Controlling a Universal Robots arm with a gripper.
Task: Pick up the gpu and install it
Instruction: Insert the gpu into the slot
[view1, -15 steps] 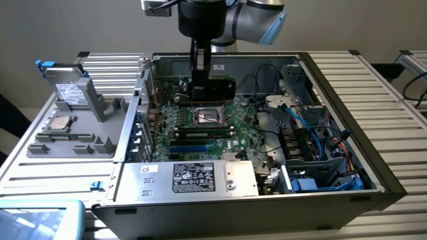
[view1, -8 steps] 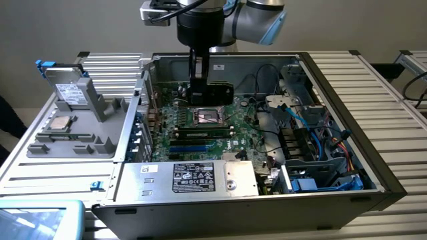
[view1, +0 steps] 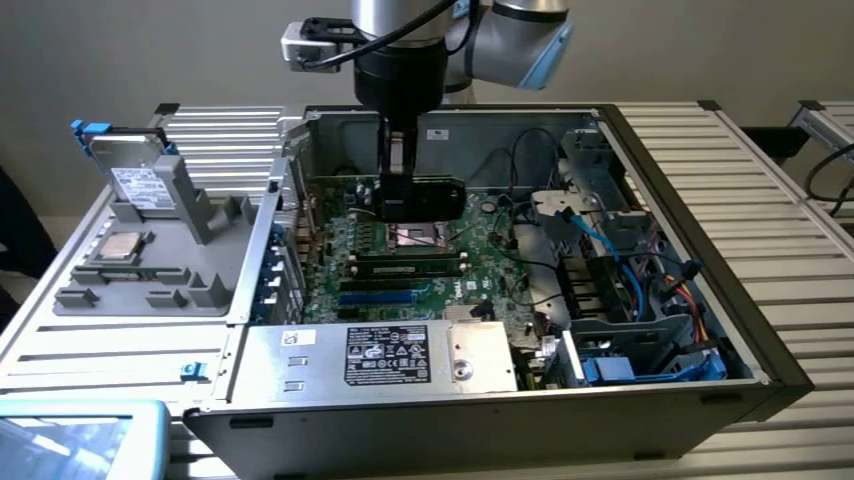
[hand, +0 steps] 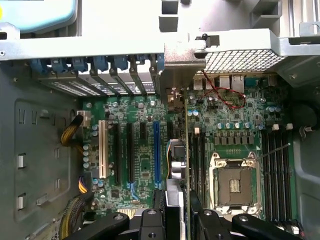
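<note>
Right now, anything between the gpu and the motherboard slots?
Nothing visible. The claw holds the gpu above the motherboard; the expansion slots are bare, and the yellow cable bundle lies off to their side.

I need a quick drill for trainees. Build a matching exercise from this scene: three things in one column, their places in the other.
Things:
1. green circuit-card gpu with a black block
2. silver box-shaped drive with a white label
3. square silver chip

Places:
A. lying flat on the grey tray
B. standing on edge on the grey tray
C. in the gripper, above the green motherboard

Pairs: 1-C, 2-B, 3-A
</note>
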